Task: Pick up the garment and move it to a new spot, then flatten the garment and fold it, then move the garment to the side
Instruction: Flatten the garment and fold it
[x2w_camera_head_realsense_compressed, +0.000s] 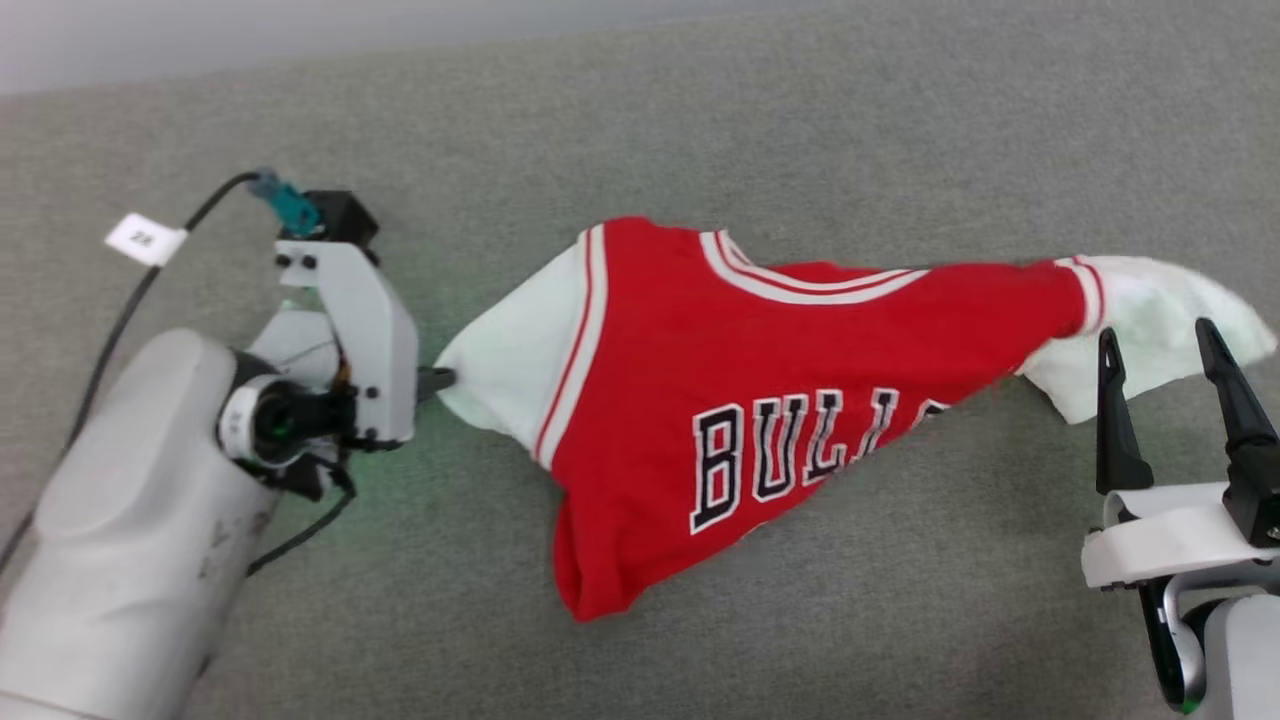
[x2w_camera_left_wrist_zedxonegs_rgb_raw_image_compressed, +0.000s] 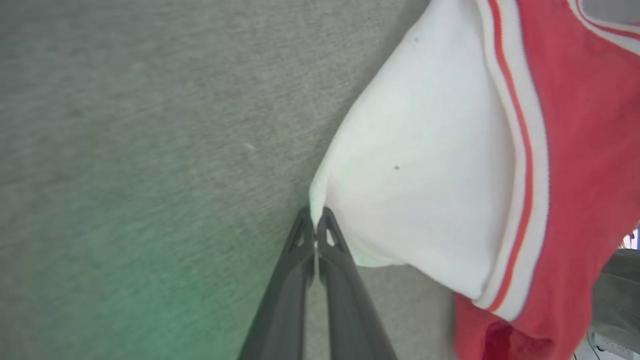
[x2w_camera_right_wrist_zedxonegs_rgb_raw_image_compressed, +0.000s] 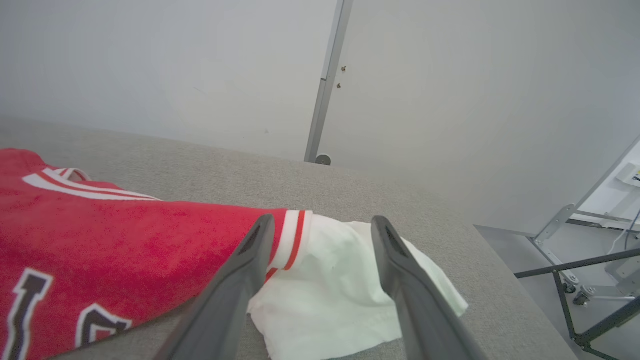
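Note:
The garment (x2w_camera_head_realsense_compressed: 760, 400), a red jersey with white sleeves and black "BULLS" lettering, lies crumpled across the grey table. My left gripper (x2w_camera_head_realsense_compressed: 445, 378) is shut on the edge of its left white sleeve (x2w_camera_left_wrist_zedxonegs_rgb_raw_image_compressed: 410, 165), the two fingers pinched together at the cloth's corner (x2w_camera_left_wrist_zedxonegs_rgb_raw_image_compressed: 316, 220). My right gripper (x2w_camera_head_realsense_compressed: 1160, 345) stands open near the right white sleeve (x2w_camera_head_realsense_compressed: 1150, 300), apart from it. In the right wrist view the open fingers (x2w_camera_right_wrist_zedxonegs_rgb_raw_image_compressed: 235, 280) frame that sleeve (x2w_camera_right_wrist_zedxonegs_rgb_raw_image_compressed: 340, 280) and the red striped cuff.
The grey felt-covered table (x2w_camera_head_realsense_compressed: 800, 120) stretches around the garment. A black cable with a white tag (x2w_camera_head_realsense_compressed: 145, 238) runs at the far left. A pale wall and a metal frame (x2w_camera_right_wrist_zedxonegs_rgb_raw_image_compressed: 575, 260) lie beyond the table's right edge.

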